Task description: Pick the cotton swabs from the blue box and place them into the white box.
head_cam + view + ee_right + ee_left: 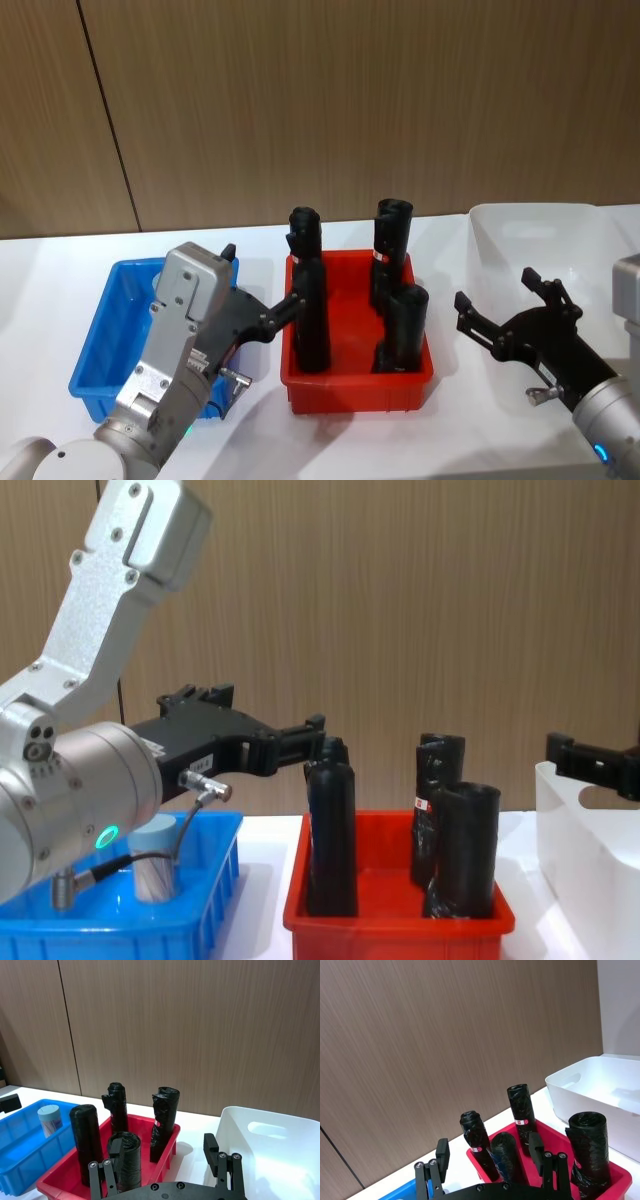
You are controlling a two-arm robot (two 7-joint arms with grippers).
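Observation:
One cotton swab tub (50, 1120) with a pale-blue lid stands upright in the blue box (20, 1152); the chest view shows the tub (155, 865) behind a cable. My left gripper (262, 280) hovers open and empty above the blue box's (105, 345) side nearest the red bin, pointing toward the black rolls. In its wrist view the left gripper (489, 1150) frames the rolls with nothing held. My right gripper (498, 292) is open and empty over the near left corner of the white box (545, 235), well above the table.
A red bin (355, 385) with several tall black wrapped rolls (310, 300) stands between the blue and white boxes. The left gripper's fingertip is close to the nearest roll. A wooden wall panel runs behind the white table.

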